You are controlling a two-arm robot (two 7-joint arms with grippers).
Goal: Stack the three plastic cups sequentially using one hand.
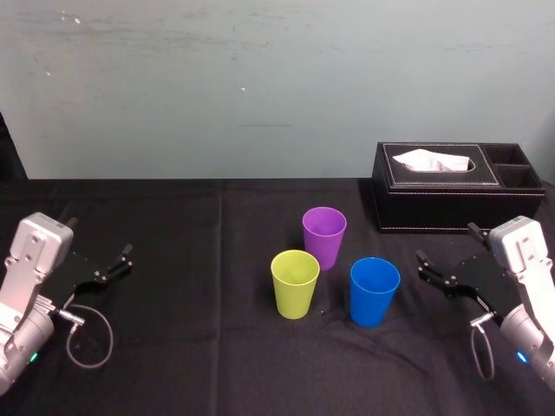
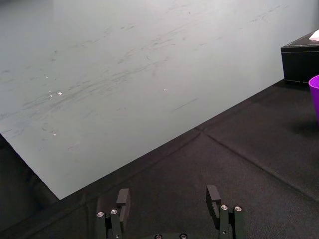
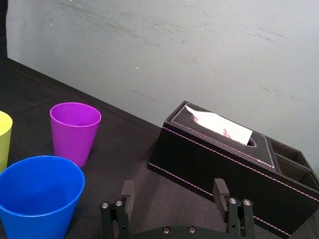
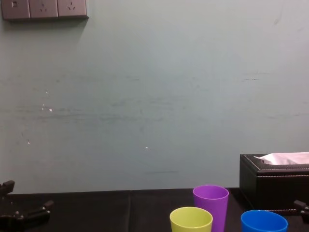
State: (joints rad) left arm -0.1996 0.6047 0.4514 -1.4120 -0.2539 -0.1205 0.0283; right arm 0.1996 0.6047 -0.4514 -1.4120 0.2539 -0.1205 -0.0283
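1. The blue tapered plastic cup (image 1: 375, 290) stands upright, mouth up. It lies ahead of the right gripper's (image 1: 445, 243) jaws and off to their inner side, the nearest of the three to them.
2. The purple tapered plastic cup (image 1: 324, 236) stands beyond the blue one from those jaws, and the yellow-green tapered plastic cup (image 1: 295, 282) farther across again. Both are upright, so all three long axes are vertical.
3. The right gripper's jaws are spread wide and hold nothing. The black leather-look tissue box (image 1: 451, 204) sits on their far side.
4. The left gripper (image 1: 117, 264) is parked well apart from the cups, its jaws also wide and empty.
5. Judgement: the right arm is the nearer one. It would have to close on a cup's wall from the side and lift it straight up along that axis.
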